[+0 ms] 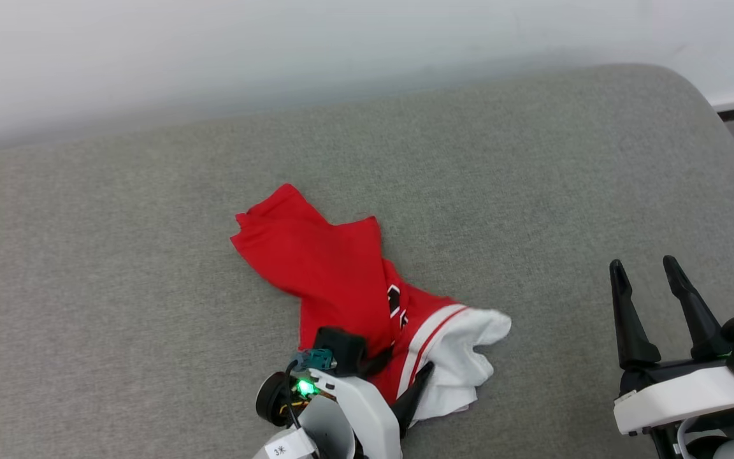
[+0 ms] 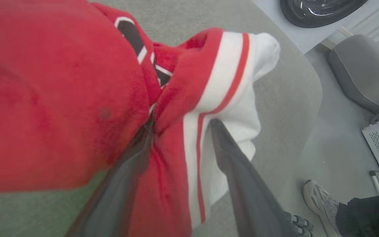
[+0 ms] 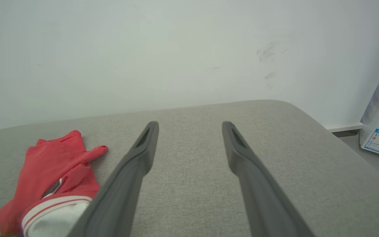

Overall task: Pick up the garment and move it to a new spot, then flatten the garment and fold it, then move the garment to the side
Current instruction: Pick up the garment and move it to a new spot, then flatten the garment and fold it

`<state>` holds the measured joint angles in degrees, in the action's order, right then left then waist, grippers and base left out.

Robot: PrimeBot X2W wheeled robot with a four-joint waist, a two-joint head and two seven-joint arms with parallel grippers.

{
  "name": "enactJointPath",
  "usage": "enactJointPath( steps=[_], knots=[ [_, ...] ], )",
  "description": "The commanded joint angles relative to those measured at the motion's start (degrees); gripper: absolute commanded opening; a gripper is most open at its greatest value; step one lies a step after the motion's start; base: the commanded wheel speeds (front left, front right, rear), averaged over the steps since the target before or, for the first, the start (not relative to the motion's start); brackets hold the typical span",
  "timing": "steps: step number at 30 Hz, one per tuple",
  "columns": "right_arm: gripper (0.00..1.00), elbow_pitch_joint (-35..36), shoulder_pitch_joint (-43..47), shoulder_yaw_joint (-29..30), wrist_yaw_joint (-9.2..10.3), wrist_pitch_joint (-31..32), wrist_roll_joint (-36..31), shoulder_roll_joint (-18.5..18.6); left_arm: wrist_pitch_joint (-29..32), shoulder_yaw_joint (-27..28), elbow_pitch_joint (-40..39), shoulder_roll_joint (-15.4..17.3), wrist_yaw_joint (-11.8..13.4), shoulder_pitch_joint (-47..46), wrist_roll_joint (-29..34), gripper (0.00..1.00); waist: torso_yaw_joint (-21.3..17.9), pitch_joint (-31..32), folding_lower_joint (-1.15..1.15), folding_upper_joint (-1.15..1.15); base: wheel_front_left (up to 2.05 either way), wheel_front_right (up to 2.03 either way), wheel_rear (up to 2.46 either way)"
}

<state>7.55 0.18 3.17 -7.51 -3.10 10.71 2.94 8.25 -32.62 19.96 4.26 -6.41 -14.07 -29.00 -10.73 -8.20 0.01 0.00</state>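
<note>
– Red jersey cloth, bunched up. Where does the garment (image 1: 335,268) lie?

– On the grey cushion (image 1: 150,255), near the robot's edge and a little left of centre. It is crumpled, not spread. The red body trails away toward the wall (image 1: 278,51). The white sleeve (image 1: 469,344) with its striped trim is heaped at the near end, and a scrap of black lettering (image 1: 394,299) shows in a fold.

– Why is it heaped that way?

– My guess is that it has been set down at its new spot, with the flattening not yet begun. Nothing is smoothed or squared.

– And the left gripper (image 2: 181,122)?

– It is down on the near end of the cloth, at the seam where the red meets the striped trim. Its jaws stand well apart. A ridge of fabric sits between the two dark fingers (image 2: 235,158) and touches them. One tip is tucked into a red fold and the other rests on the white sleeve. It looks like a loose straddle, not a pinch, so I would say it carries nothing.

– The right gripper (image 1: 642,261)?

– Wide open and empty. It sits over bare cushion, well apart from the garment on its left. It seems to be parked there until a second corner is needed for spreading.
</note>
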Motion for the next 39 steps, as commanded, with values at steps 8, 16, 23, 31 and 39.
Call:
enactJointPath(
  steps=[8, 16, 23, 31, 39],
  knots=[
    [1.00, 0.4, 2.0, -0.2, 0.04, 1.9, -1.1, -0.1, -9.0, 1.4, -5.1, 0.2, 2.0, 1.4, 2.1, 1.00, 3.7, 5.9, -0.01, 0.00, 0.00, 0.00, 0.00],
    [1.00, 0.5, 4.2, -0.5, 0.04, 3.5, -1.0, -0.1, -17.7, 7.2, -9.2, 2.8, 7.9, 4.5, 3.8, 1.00, 5.8, 8.4, -0.01, 0.00, 0.00, 0.00, 0.00],
    [1.00, 0.5, 5.3, -0.4, 0.04, 4.4, -1.0, -0.1, -21.7, 13.6, -11.7, 7.0, 12.8, 7.4, 5.0, 1.00, 6.8, 9.0, -0.01, 0.00, 0.00, 0.00, 0.00],
    [1.00, 0.0, 6.1, -0.1, 0.04, 4.8, -0.8, -0.1, -22.1, 19.0, -16.0, 11.9, 15.7, 12.8, 4.8, 1.00, 8.0, 9.8, -0.01, 0.00, 0.00, 0.00, 0.00],
    [1.00, 0.3, 7.1, -0.2, 0.04, 5.7, -0.7, -0.1, -20.3, 19.4, -19.6, 13.9, 16.0, 15.8, 4.0, 1.00, 8.5, 10.3, -0.01, 0.00, 0.00, 0.00, 0.00]
  ],
)
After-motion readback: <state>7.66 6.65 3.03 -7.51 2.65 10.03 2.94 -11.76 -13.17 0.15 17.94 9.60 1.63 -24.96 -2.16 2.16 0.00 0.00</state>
